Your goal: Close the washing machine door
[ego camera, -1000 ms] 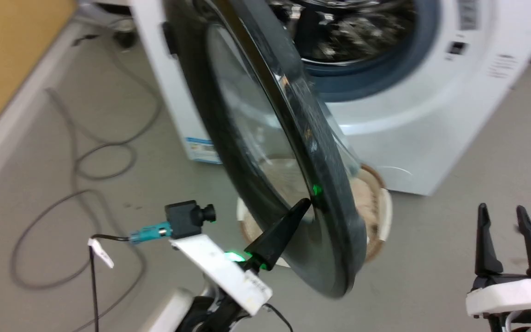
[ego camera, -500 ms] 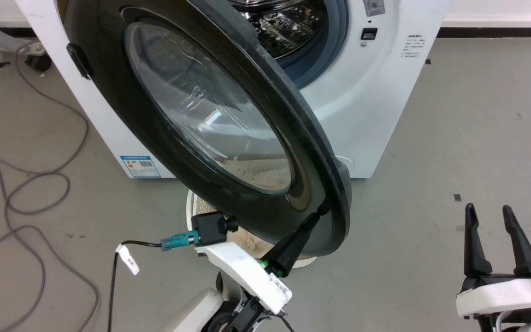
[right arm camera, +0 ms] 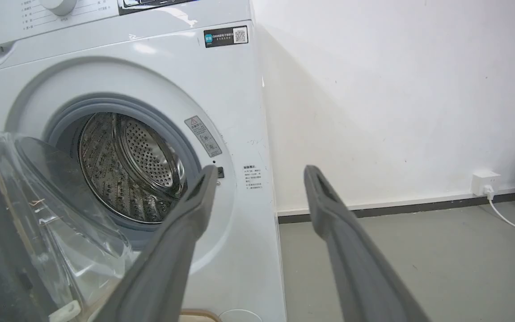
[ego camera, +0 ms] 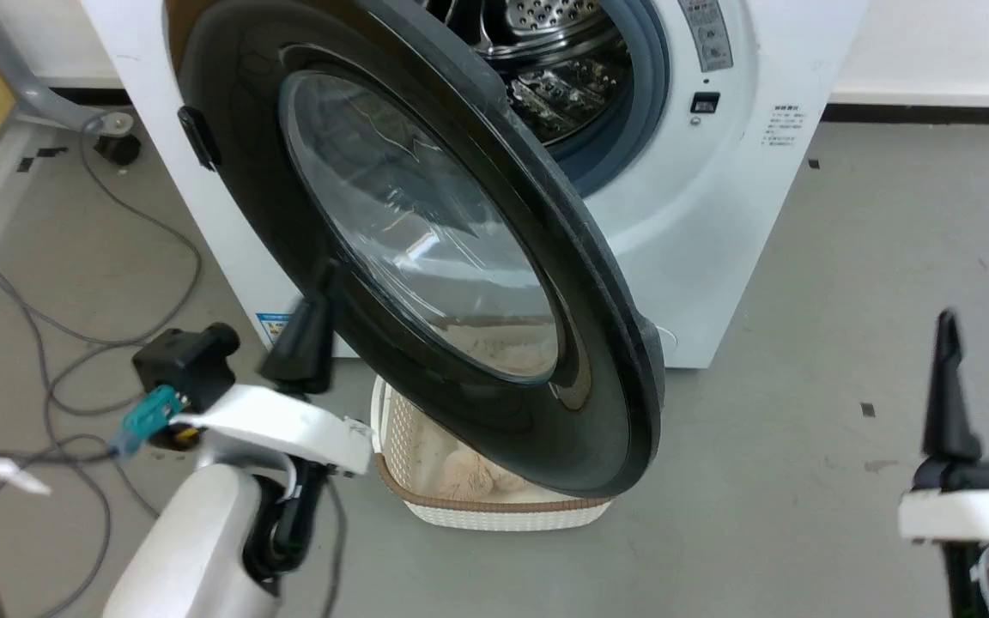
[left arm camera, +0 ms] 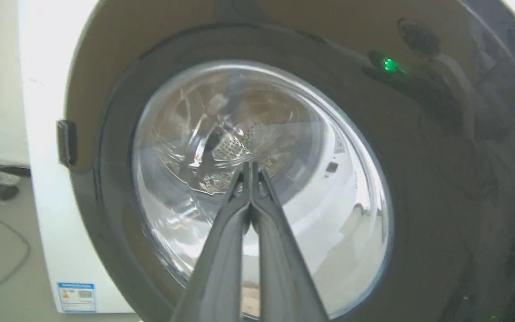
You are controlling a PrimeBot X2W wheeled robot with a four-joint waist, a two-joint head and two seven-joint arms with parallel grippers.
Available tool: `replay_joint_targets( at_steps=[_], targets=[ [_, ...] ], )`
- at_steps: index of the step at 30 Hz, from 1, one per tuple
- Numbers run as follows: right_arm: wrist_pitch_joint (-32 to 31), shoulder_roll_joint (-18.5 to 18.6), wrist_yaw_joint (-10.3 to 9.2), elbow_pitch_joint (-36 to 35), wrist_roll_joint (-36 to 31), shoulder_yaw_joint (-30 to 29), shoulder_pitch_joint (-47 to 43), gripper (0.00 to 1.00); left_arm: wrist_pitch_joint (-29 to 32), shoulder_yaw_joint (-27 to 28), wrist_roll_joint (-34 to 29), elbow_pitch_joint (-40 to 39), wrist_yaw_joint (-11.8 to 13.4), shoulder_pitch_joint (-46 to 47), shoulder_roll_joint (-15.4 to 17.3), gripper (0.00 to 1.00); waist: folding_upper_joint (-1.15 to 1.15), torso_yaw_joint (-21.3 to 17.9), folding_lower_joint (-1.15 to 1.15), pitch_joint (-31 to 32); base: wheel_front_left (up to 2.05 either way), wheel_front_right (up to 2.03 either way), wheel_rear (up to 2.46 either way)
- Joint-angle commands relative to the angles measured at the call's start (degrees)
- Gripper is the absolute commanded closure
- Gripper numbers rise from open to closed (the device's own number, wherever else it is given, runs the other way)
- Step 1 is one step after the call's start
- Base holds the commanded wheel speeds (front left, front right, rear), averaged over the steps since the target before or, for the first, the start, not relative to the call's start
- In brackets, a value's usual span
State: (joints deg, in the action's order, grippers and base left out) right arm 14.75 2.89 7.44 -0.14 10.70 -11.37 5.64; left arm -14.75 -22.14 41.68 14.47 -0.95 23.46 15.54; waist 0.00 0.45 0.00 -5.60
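Observation:
The washing machine door (ego camera: 426, 257), a glossy black disc with a clear glass bowl (left arm camera: 257, 179), stands partly open before the white washing machine (ego camera: 700, 215). Its steel drum (right arm camera: 128, 170) and grey rubber ring (right arm camera: 105, 105) show behind the door. My left gripper (ego camera: 323, 279) is shut with nothing in it, its tips at the door's outer face near the lower left of the glass; whether they touch is unclear. In the left wrist view the shut left gripper (left arm camera: 251, 165) points at the glass. My right gripper (ego camera: 984, 322) stands open at the lower right, away from the machine.
A cream plastic basket (ego camera: 494, 506) with pale cloth in it sits on the floor under the door's lower edge. Grey cables (ego camera: 48, 343) loop over the floor at the left. A wall socket (right arm camera: 485, 183) with a white cord is at the right wall.
The head camera has shifted. My left gripper left the door's lower outer rim and now sits further left, by the glass window. The door stands at about the same angle as half a second ago.

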Motion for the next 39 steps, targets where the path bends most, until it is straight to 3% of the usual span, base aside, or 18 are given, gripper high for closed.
replay_joint_targets(
  at_steps=[1, 3, 6, 9, 10, 11, 15, 16, 17, 18, 19, 25, 30, 39],
  targets=[
    [0.2, 0.0, 0.05, -1.0, -0.6, -0.4, 1.3, 0.0, -0.2, 1.5, -4.6, -1.5, 1.3, -1.6, -0.4, 1.0, 0.0, 0.3, 0.0, 0.4, 0.0, 0.0, 0.0],
    [0.2, 0.0, 0.05, -2.7, -0.8, -0.7, 2.3, 0.0, -0.2, 4.8, -13.7, -4.6, 4.4, -3.3, -0.6, 1.0, 0.0, 0.6, 0.0, 0.8, 0.0, 0.0, 0.0],
    [0.2, 0.0, 0.05, -5.2, -0.8, -0.4, 3.8, 0.0, -0.2, 9.0, -22.3, -8.3, 7.7, -6.3, -1.6, 1.0, 0.0, 1.0, 0.0, 1.4, 0.0, 0.0, 0.0],
    [0.2, 0.0, 0.05, -7.7, -0.4, 0.7, 5.1, 0.0, -0.2, 11.8, -27.5, -10.2, 10.3, -9.5, -2.5, 1.0, 0.0, 1.6, 0.0, 2.0, 0.0, 0.0, 0.0],
    [0.2, 0.0, 0.05, -9.4, 0.7, 1.6, 6.1, 0.0, -0.2, 13.1, -29.6, -10.9, 11.6, -11.8, -2.9, 0.66, 0.0, 2.0, 0.0, 2.4, 0.0, 0.0, 0.0],
    [0.2, 0.0, 0.05, -10.4, 1.7, 2.0, 6.5, 0.0, -0.2, 13.7, -30.3, -11.3, 11.9, -12.7, -3.1, 0.0, 0.0, 2.3, 0.0, 2.5, 0.0, 0.0, 0.0],
    [0.2, 0.0, 0.05, -13.5, 6.6, 4.3, 8.7, 0.0, -0.2, 15.5, -32.1, -12.5, 11.8, -16.6, -3.6, 0.0, 0.0, 3.1, 0.0, 2.7, 0.0, 0.0, 0.0],
    [0.2, 0.0, 0.05, -14.4, 7.9, 5.0, 9.2, 0.13, -0.2, 15.8, -32.1, -12.7, 11.5, -17.5, -3.9, 0.0, 0.0, 3.3, 0.0, 2.8, 0.0, 0.0, 0.0],
    [0.2, 0.0, 0.05, -14.4, 7.9, 5.0, 9.2, 0.13, -0.2, 15.8, -32.1, -12.7, 11.5, -17.5, -3.9, 0.0, 0.0, 3.3, 0.0, 2.8, 0.0, 0.0, 0.0],
    [0.2, 0.0, 0.05, -15.3, 9.2, 5.8, 9.6, 0.64, -0.2, 16.2, -32.2, -12.8, 11.3, -18.4, -4.1, 0.0, 0.0, 3.5, 0.0, 2.8, 0.0, 0.0, 0.0],
    [0.2, 0.0, 0.05, -16.3, 10.2, 7.0, 10.0, 1.0, -0.2, 16.6, -32.4, -12.9, 11.1, -19.2, -4.3, 0.0, 0.0, 3.7, 0.0, 2.9, 0.0, 0.0, 0.0],
    [0.2, 0.1, 0.05, -21.4, 13.8, 15.4, 11.8, 1.0, -0.2, 17.9, -33.8, -13.1, 9.9, -22.3, -6.1, 0.0, 0.0, 5.0, 0.0, 3.1, 0.0, 0.0, 0.0],
    [0.2, 3.9, 0.05, -23.9, 16.1, 26.0, 12.6, 1.0, -0.2, 18.6, -34.8, -13.2, 8.8, -22.9, -7.4, 0.0, 0.0, 5.5, 0.0, 3.2, 0.0, 0.0, 0.0],
    [0.2, 11.5, 0.05, -15.2, 10.1, 45.7, 11.6, 1.0, -0.2, 20.4, -35.9, -13.1, 7.3, -23.2, -9.3, 0.0, 0.0, 4.8, 0.0, 3.2, 0.0, 0.0, 0.0]
  ],
)
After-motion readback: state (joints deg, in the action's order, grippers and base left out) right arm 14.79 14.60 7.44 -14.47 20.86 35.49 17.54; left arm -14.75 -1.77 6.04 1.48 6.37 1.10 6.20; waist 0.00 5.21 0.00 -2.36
